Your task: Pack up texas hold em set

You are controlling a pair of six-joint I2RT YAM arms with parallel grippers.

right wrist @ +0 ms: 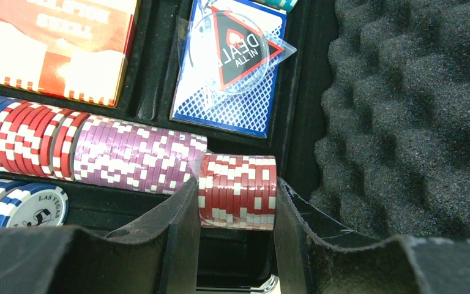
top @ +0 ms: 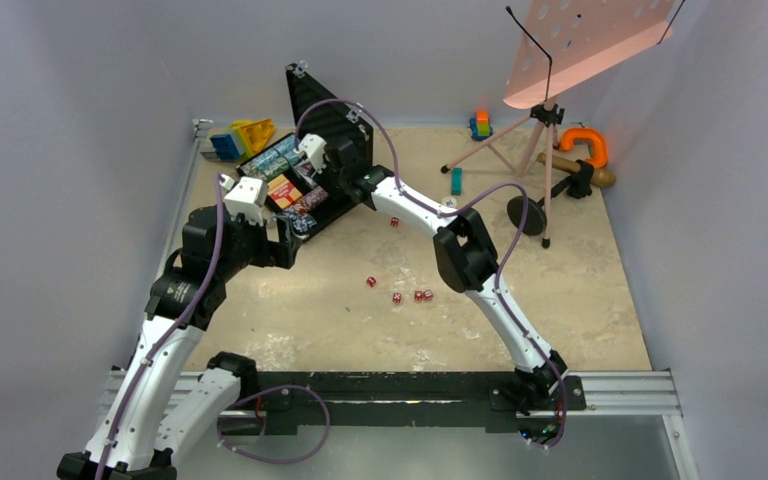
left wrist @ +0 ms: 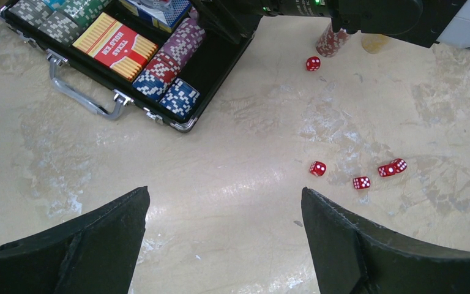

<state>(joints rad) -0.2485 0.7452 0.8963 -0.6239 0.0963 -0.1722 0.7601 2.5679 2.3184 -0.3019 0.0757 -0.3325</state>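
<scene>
Presently: one open briefcase (top: 305,95) far-left holding one "TEXAS HOLD EM" card box (left wrist: 115,46), "DEAL ALL IN" disc (right wrist: 235,49); five dice (left wrist: 317,168) on table (left wrist: 232,153); right gripper (right wrist: 237,208) clamps one red chip stack (right wrist: 238,184); left gripper (left wrist: 223,239) spread, empty.

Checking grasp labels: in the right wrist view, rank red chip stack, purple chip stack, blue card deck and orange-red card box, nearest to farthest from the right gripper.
1. red chip stack, clamped in the right gripper
2. purple chip stack, just left
3. blue card deck, straight ahead
4. orange-red card box, upper left
</scene>
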